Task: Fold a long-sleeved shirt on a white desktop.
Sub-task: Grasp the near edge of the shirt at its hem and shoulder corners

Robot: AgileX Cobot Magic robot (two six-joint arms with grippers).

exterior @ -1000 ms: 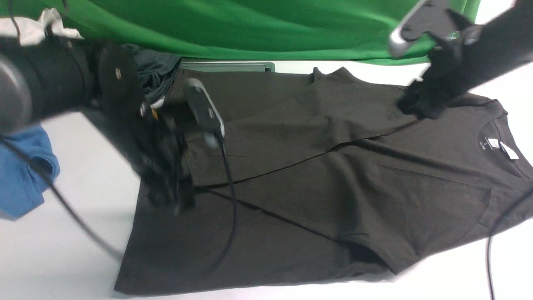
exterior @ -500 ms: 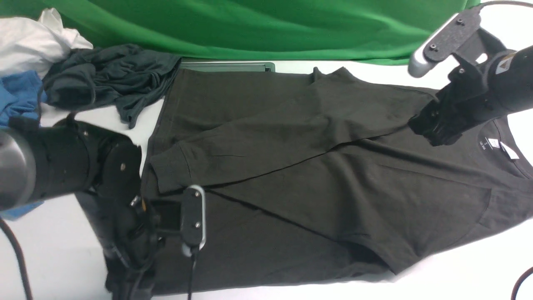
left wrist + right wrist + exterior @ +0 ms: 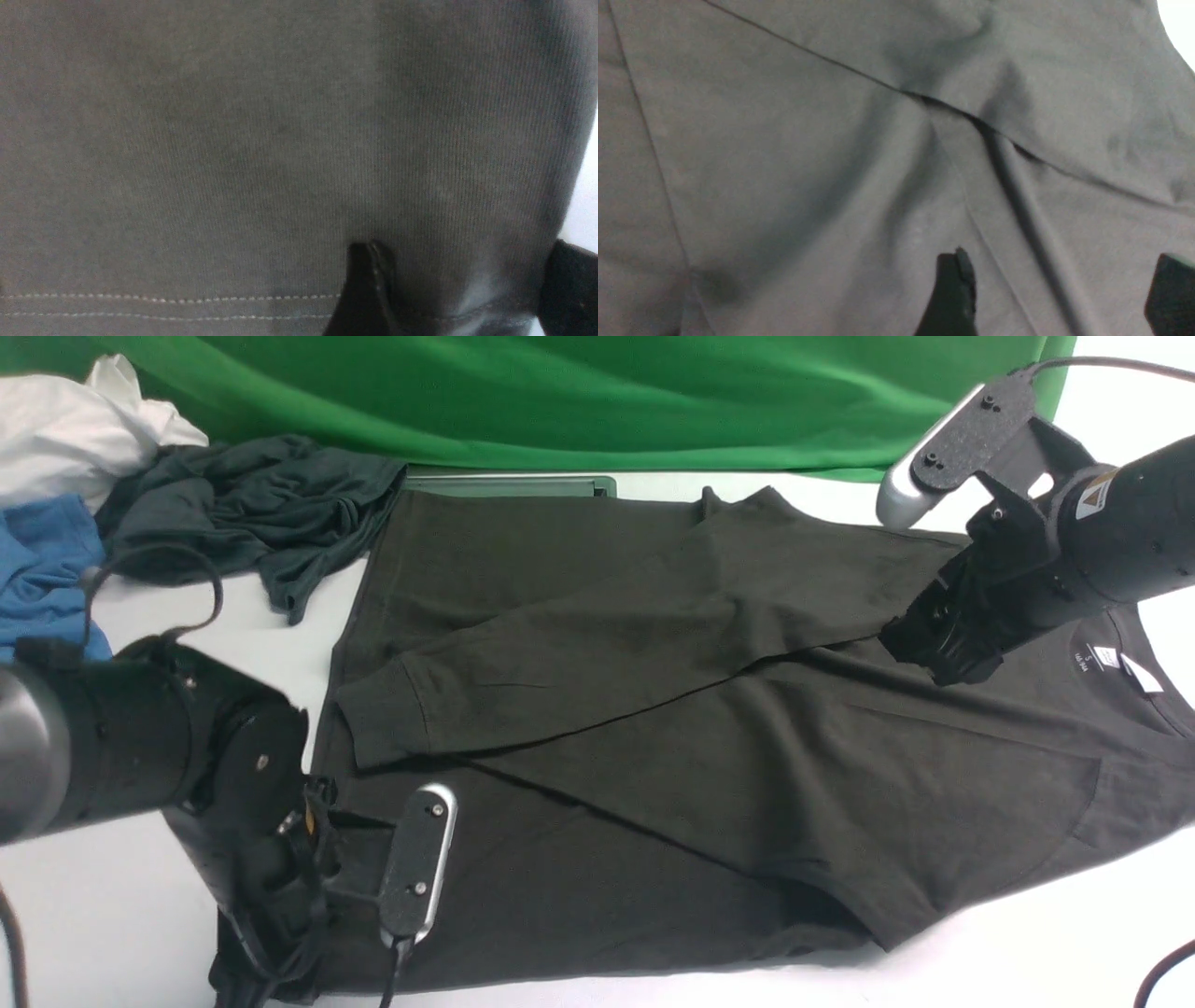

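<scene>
The long-sleeved shirt [image 3: 709,737] lies flat and sideways on the white desktop [image 3: 1027,952], with its neck label [image 3: 1106,658] to the right and its hem to the left. Both sleeves are folded across the body, one cuff [image 3: 378,714] near the hem. My left gripper [image 3: 247,980] is low at the near-left hem corner. It is open, its fingers [image 3: 369,289] straddling the stitched hem [image 3: 187,298]. My right gripper [image 3: 938,649] hovers open over the far shoulder, above a sleeve fold [image 3: 952,109], holding nothing.
A crumpled dark grey-green garment [image 3: 243,504], a blue tee [image 3: 42,569] and a white cloth [image 3: 75,420] are piled at the far left. The green backdrop [image 3: 560,401] hangs behind, with a flat grey slab [image 3: 509,483] at its foot. A cable [image 3: 1162,975] trails near right.
My left arm swung from over the sleeve cuff to the near-left hem corner and settled low there. My right gripper moved level toward the near side over the shoulder.
</scene>
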